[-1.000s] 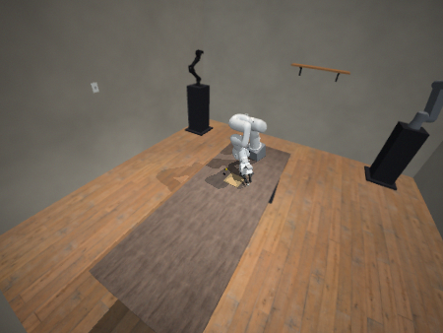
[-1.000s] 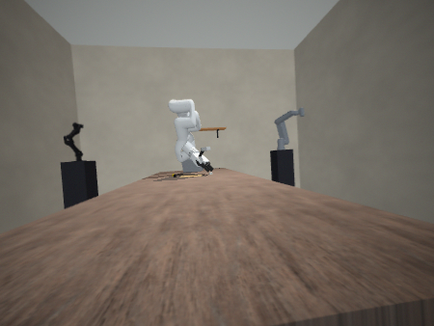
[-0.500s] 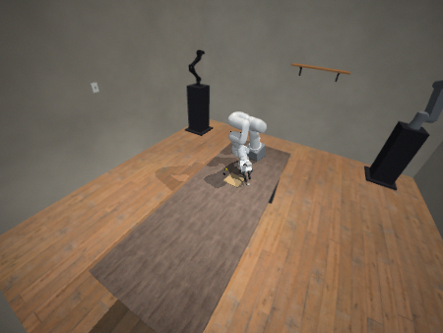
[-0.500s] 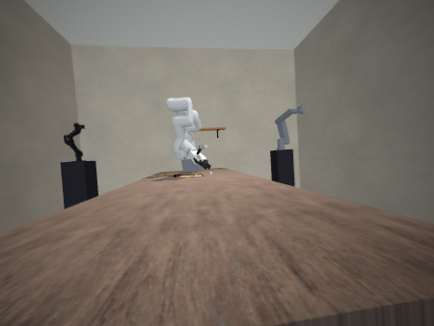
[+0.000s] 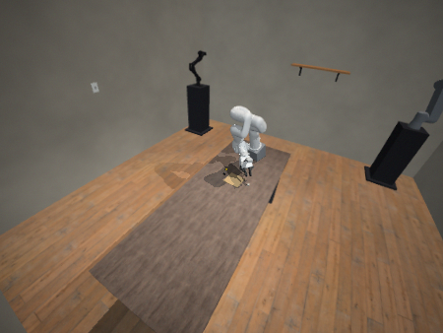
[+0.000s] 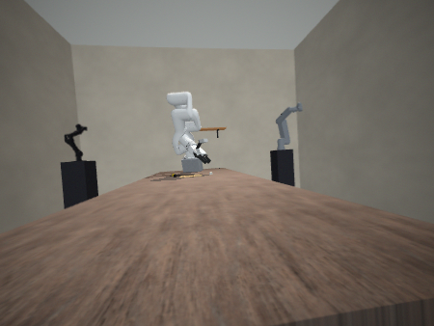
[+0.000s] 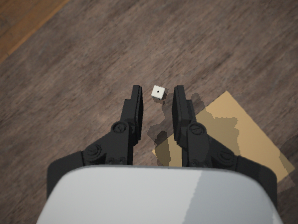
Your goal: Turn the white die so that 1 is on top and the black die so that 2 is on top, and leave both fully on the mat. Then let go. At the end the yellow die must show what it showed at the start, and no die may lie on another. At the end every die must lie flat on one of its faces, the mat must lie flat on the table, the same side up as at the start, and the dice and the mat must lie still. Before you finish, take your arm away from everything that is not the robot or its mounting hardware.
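White die on the brown surface, one pip up, off the tan mat. Fingers parted, nothing clamped, above the surface. Yellow die near the mat, across from the white one. Black pedestals stand well apart from the dice, each bearing an arm.

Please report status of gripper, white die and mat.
Gripper open, empty. White die off mat, one pip up. Nothing seen between die and mat.
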